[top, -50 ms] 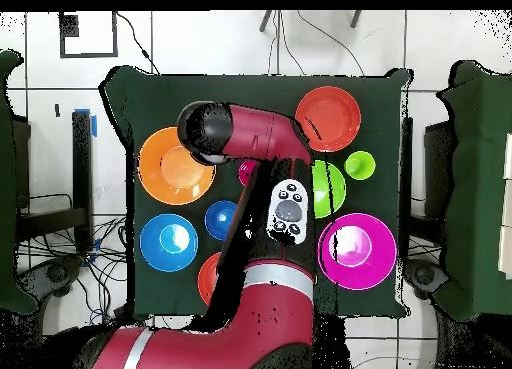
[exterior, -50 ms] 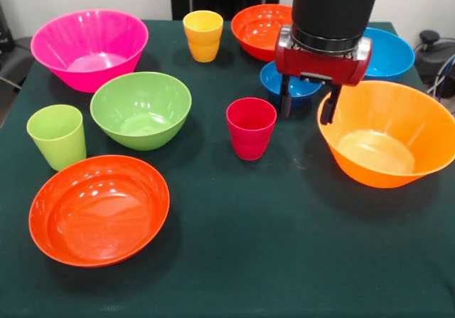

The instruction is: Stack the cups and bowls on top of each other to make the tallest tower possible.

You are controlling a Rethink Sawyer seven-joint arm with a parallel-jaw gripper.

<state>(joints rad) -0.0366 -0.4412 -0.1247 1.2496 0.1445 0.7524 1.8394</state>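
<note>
Nothing is stacked yet: the cups and bowls all sit singly on the dark table (exterior, -50 ms: 284, 261), so there is no tower at all. The red-pink cup (exterior, -50 ms: 251, 127) stands upright near the middle, the yellow-orange cup (exterior, -50 ms: 202, 35) farther back, and the lime green cup (exterior, -50 ms: 57, 136) off by the green bowl (exterior, -50 ms: 141, 109), with the big pink bowl (exterior, -50 ms: 89, 48) behind them and one shallow red-orange bowl (exterior, -50 ms: 99, 209) in front. My gripper (exterior, -50 ms: 307, 107) hangs with its fingers spread and empty, between the red-pink cup and the big orange bowl (exterior, -50 ms: 387, 133), in front of the small dark blue bowl (exterior, -50 ms: 293, 83). The risk I see is that one finger seems almost at the orange bowl's rim; I can't quite tell whether it touches, as my arm hides that spot from above. If I drop straight down I could clip that rim and tip or skid the bowl, or nudge the red-pink cup over. These glossy pieces will likely slip, so a shallow pinch could let one fall.
</note>
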